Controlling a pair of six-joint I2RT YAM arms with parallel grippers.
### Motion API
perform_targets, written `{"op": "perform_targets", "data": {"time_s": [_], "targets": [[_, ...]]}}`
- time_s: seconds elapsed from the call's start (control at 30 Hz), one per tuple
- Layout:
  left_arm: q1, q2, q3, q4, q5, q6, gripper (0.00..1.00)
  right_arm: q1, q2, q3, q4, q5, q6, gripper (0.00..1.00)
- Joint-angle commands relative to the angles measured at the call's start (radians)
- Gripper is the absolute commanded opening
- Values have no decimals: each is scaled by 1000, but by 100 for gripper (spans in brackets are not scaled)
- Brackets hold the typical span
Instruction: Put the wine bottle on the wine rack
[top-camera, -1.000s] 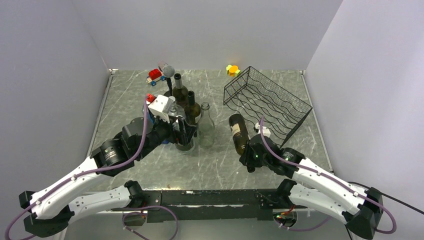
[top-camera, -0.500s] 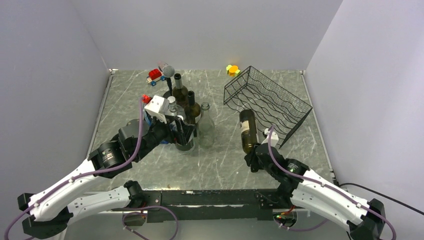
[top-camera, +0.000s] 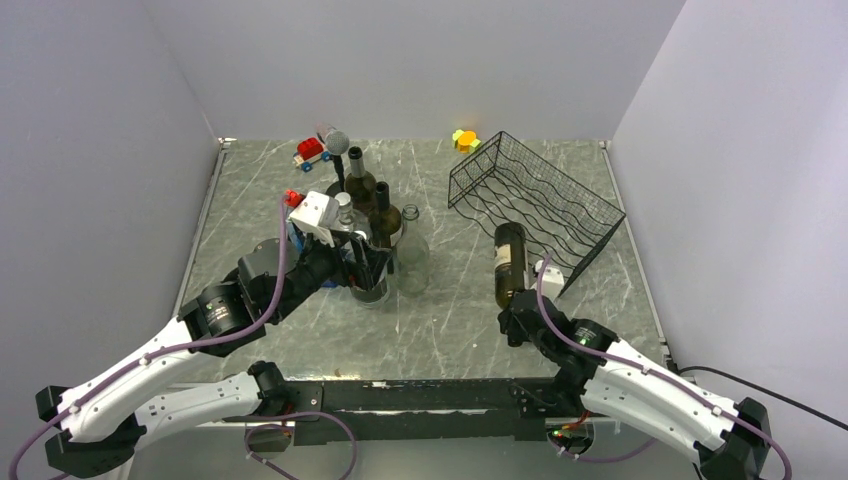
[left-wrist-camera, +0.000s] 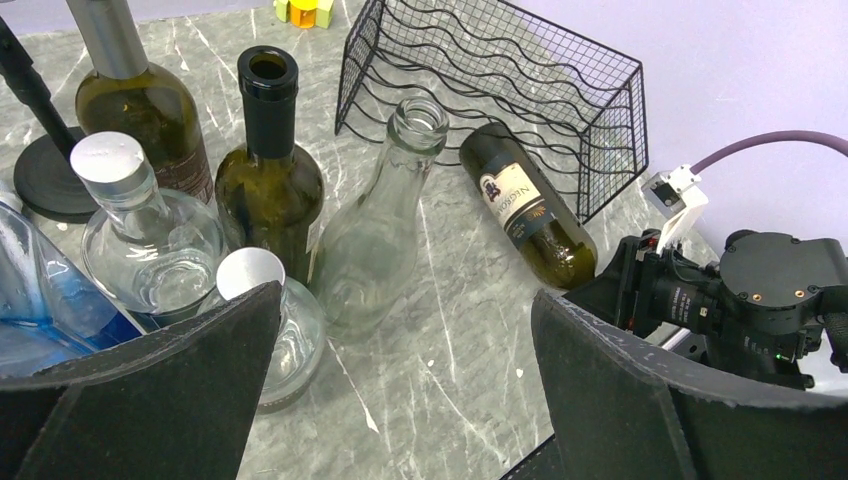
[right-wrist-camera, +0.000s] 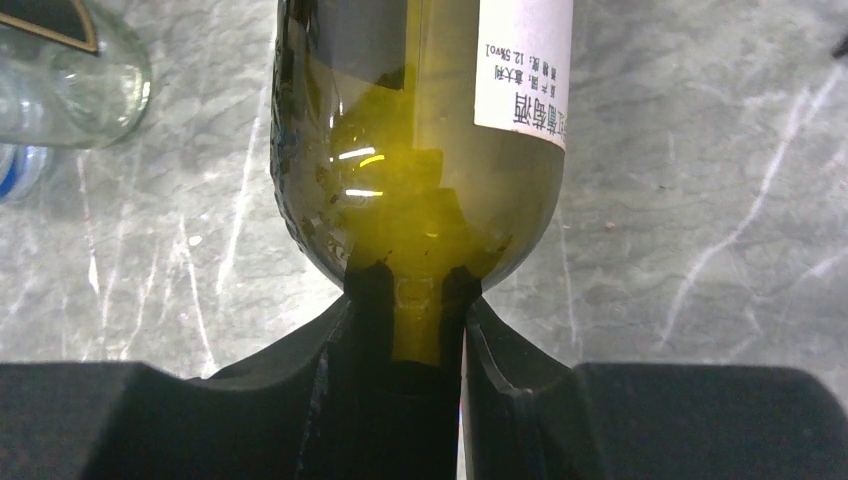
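Wine bottle (top-camera: 510, 262) beside wine rack (top-camera: 537, 203), bottle cluster (top-camera: 384, 226) apart

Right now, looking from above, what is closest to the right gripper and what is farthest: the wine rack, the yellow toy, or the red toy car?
1. wine rack: just beyond the right gripper, on the right side.
2. yellow toy: at the far edge, behind the rack.
3. red toy car: far-left corner.
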Motion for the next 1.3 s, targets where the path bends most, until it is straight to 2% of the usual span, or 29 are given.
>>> {"op": "perform_targets", "data": {"time_s": [0.0, 0.2, 0.37, 0.43, 0.63, 0.73, 0.97, 1.27], "targets": [[-2, -5, -4, 40, 1, -12, 99, -5, -22, 55, 36, 170, 74, 0], [-2, -10, -5, 34, -1, -16, 99, -5, -79, 17, -38, 274, 213, 0], [-2, -13, -9, 40, 2, -16, 99, -6, -76, -6, -18, 341, 249, 0], [-2, -12, -6, 40, 3, -15, 99, -6, -40, 2, -42, 378, 289, 0], [-2, -6, 1, 37, 2, -9, 99, -4, 153, 88, -243, 474, 578, 0], [-2, -2, 8, 30, 0, -6, 99, -5, 235, 133, -302, 490, 650, 0], [-2, -3, 20, 15, -3, -10, 99, -16, 266, 137, -203, 523, 566, 0], [-2, -2, 30, 12, 0, -18, 99, -140, 315, 102, 30, 520, 277, 0]]}}
